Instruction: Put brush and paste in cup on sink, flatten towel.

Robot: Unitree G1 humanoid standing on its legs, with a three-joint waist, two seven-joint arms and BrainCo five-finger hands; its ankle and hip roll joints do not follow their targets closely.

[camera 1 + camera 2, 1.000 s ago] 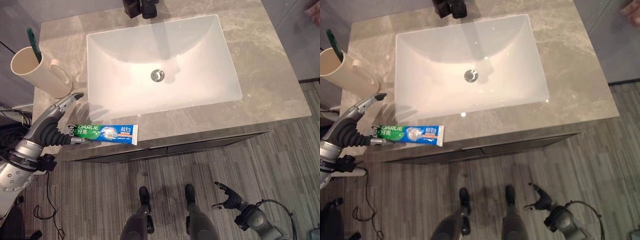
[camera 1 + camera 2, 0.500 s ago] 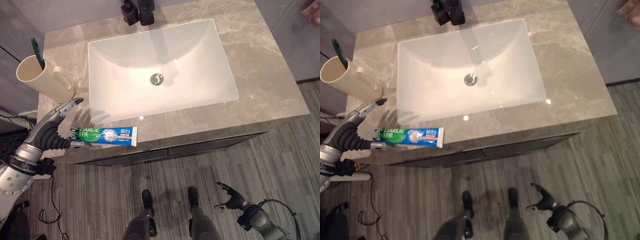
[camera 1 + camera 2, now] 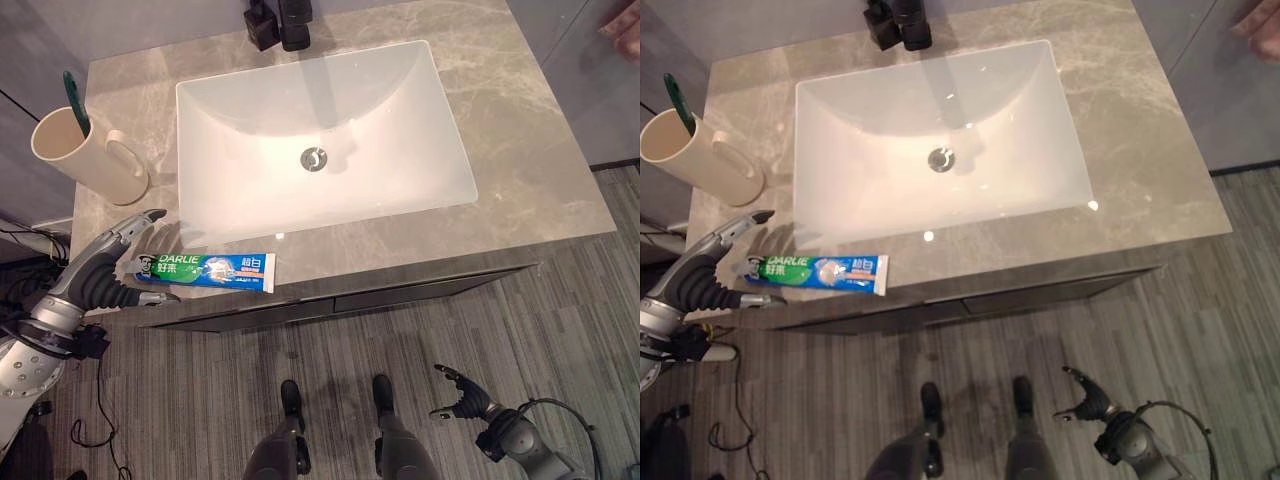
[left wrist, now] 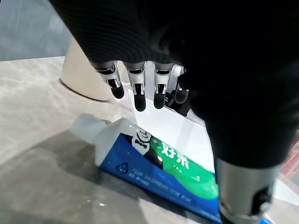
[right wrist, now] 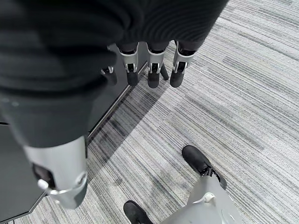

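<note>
The toothpaste tube (image 3: 207,270) lay flat on the counter's (image 3: 530,160) front edge, between four and five o'clock from the cup (image 3: 85,155) holding the brush (image 3: 74,98). The left hand (image 3: 112,262) hovered at its cap end, fingers relaxed, grasping nothing. The right hand (image 3: 462,399) hung loosely spread above the floor.

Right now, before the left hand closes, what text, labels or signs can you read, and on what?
On the toothpaste tube: white brand lettering on its green end and white characters on its blue end, not quoted here.
On the same tube, in the left wrist view: a triangle recycling sign; the fine print beside it is too small to read.
On the cup and toothbrush: no print visible.
</note>
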